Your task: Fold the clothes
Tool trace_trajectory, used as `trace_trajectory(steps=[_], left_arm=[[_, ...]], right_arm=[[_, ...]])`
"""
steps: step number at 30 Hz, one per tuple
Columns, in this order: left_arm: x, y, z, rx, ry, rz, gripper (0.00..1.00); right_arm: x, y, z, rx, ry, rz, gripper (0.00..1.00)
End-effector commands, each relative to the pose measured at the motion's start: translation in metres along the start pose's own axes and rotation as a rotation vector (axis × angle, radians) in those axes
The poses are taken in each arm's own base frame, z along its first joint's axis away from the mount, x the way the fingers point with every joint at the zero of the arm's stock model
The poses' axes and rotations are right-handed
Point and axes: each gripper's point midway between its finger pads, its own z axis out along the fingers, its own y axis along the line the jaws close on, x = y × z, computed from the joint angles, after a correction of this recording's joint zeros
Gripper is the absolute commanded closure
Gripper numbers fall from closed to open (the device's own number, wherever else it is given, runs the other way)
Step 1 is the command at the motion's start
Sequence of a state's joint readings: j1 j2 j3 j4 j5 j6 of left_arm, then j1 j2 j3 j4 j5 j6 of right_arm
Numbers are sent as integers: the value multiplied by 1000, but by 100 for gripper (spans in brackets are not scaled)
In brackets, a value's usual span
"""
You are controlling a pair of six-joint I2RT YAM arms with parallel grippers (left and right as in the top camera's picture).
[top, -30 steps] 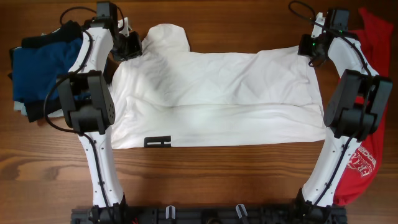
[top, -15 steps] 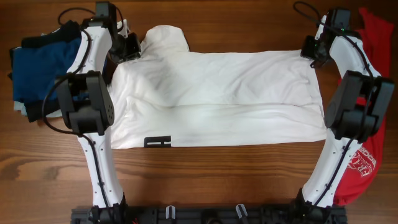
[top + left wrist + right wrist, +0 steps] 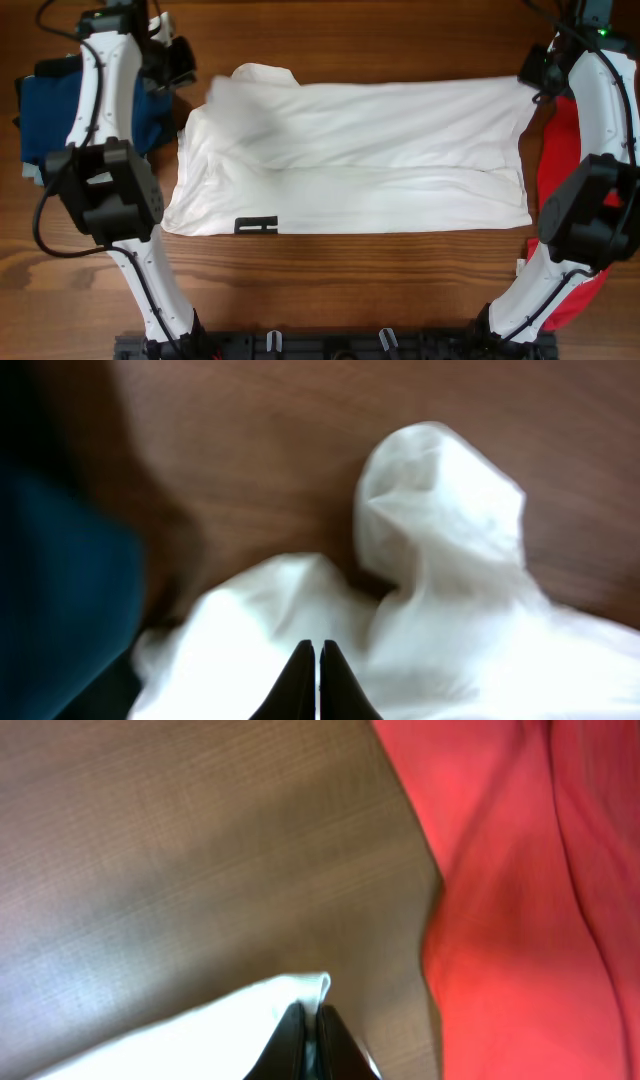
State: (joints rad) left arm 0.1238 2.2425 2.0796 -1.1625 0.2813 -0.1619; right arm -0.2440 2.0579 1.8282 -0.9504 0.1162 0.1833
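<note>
The large white T-shirt lies spread across the table's middle, its black bar print at the near left hem. My left gripper is shut and empty, clear of the shirt's far left corner, where the cloth is blurred. In the left wrist view the closed gripper hangs above white fabric, with a sleeve bunched beyond. My right gripper is shut on the far right corner. In the right wrist view that gripper pinches the white edge above bare wood.
Folded blue and black garments are stacked at the far left, under the left arm, showing as a dark blue mass. A red T-shirt lies along the right edge beneath the right arm, also red cloth. Bare wood runs along the near side.
Both grippers have moved outward and up, the right one drawing the white shirt's far edge wider and tauter. The left sleeve bulge has flattened; the right arm now covers more of the red shirt.
</note>
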Motion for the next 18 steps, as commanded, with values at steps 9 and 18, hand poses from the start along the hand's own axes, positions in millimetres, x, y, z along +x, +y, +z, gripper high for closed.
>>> trace_trajectory(steps=[9,18], left_arm=[[41,36,-34,-55,147,-120,96],[31,-24,-19,59,87,73,62]], right_arm=[[51,2,-30,-68,199,-22,96],[50,9,-30,-107,197,-34,96]])
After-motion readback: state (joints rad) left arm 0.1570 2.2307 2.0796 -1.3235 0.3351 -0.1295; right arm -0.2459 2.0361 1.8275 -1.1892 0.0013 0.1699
